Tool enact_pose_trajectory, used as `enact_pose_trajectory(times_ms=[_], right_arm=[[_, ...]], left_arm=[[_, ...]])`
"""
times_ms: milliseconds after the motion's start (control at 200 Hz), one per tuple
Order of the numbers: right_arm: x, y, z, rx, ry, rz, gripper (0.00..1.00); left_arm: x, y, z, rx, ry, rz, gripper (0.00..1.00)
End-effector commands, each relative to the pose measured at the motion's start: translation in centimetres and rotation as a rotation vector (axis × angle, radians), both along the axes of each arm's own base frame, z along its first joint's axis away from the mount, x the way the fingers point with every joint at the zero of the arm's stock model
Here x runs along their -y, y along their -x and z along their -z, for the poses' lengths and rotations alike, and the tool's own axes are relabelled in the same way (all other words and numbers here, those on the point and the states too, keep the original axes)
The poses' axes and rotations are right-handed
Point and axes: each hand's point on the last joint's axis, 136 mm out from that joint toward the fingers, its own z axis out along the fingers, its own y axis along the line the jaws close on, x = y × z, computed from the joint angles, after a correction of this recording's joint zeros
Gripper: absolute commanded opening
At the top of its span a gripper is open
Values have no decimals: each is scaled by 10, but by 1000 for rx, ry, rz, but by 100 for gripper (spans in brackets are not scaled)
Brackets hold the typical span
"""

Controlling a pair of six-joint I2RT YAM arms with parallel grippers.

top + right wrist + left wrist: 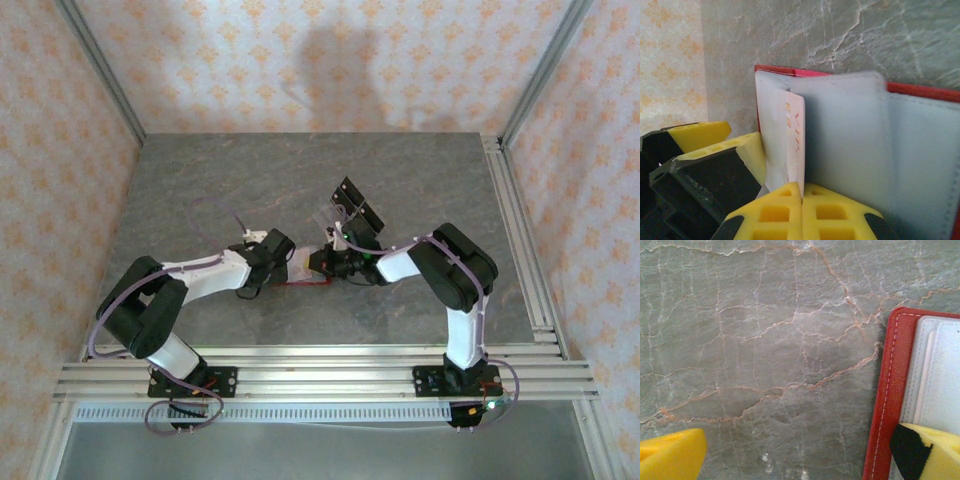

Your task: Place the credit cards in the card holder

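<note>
Credit card (795,145) pinched by right hand (802,200) may shove card holder (850,150) toward 9 o'clock (left hand (800,455) wide open).

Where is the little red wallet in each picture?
Top external: card holder mid-picture, just below the clear rack.
Left wrist: card holder at the right edge, red stitched border, pale inside.
Right wrist: card holder open across middle and right, a credit card in it.
Shared landmark: the grey veined table.
</note>
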Motion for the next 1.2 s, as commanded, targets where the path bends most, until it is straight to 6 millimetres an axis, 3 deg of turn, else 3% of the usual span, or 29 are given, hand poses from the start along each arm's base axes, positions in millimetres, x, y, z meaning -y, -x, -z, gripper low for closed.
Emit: enact_pose_trajectory(times_ms=[0, 375, 831, 1191], right_arm=[[12, 3, 0, -22, 40, 12, 0], [16, 1, -29, 18, 4, 22, 0], [15, 1, 0, -32, 27, 26, 0], [17, -6, 8, -29, 36, 64, 0]], left_arm=[[-10, 19, 24, -106, -60, 9, 98], [-9, 19, 27, -113, -62, 7, 98], [-9, 19, 29, -115, -58, 8, 98], [-9, 20, 33, -124, -58, 8, 98]])
